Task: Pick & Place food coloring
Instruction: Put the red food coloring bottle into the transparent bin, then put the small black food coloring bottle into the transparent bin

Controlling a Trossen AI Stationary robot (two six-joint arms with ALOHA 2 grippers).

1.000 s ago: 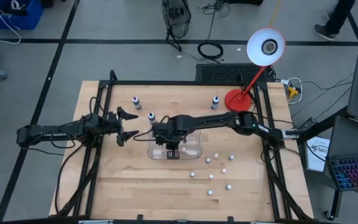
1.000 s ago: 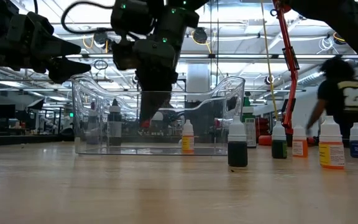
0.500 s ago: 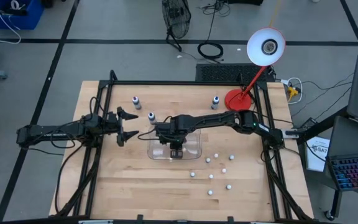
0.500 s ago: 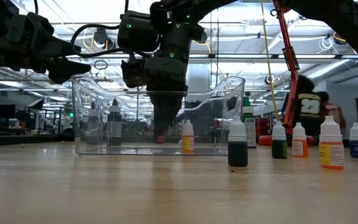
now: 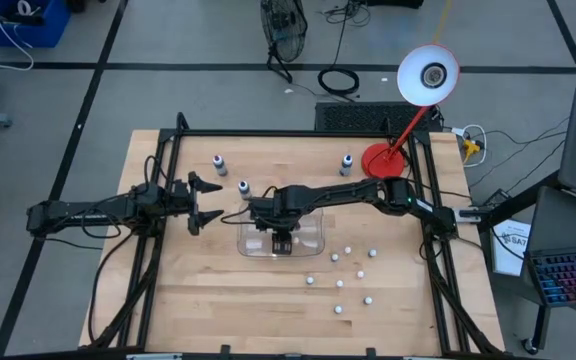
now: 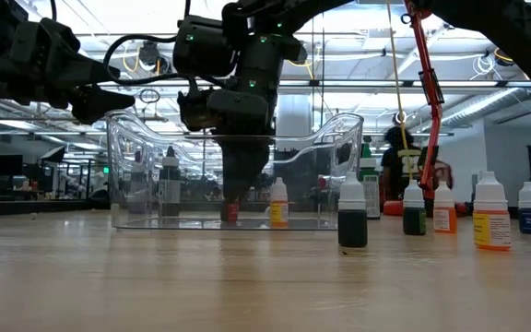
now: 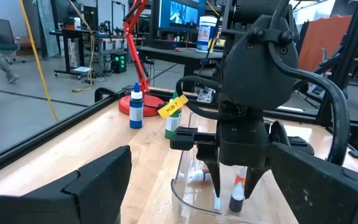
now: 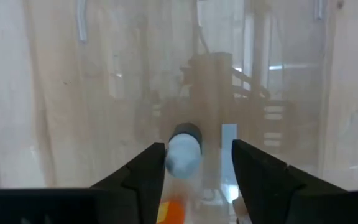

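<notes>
My right gripper [image 8: 197,155] points down inside the clear tray [image 5: 313,240], open. A small food coloring bottle [image 7: 237,194] with a white cap [image 8: 184,154] and an orange-red label stands upright between its fingers, base at the tray floor. Another bottle [image 7: 197,177] lies on its side in the tray. More food coloring bottles stand on the table: a dark-topped one [image 5: 218,162], one beside the tray [image 5: 243,187], one [image 5: 347,163] at the back. My left gripper [image 5: 210,205] hovers open left of the tray. My right gripper's fingers come from above and stand on either side of the upright bottle. Its cap [image 8: 184,154] sits close against one finger [image 8: 151,168], with a clear gap to the other. Whether that finger touches it, I cannot tell.
Several white-capped bottles [image 5: 340,270] are scattered on the table right of and in front of the tray. A red desk lamp [image 5: 380,160] stands at the back right. A black frame rail [image 5: 168,180] borders the table. A person [image 6: 404,171] is in the room behind.
My right gripper has gone down into the tray with the bottle, bringing its base to the tray floor. It has then opened, and the bottle stays upright between its fingers. My left gripper has kept still. A person has walked across the room behind.
</notes>
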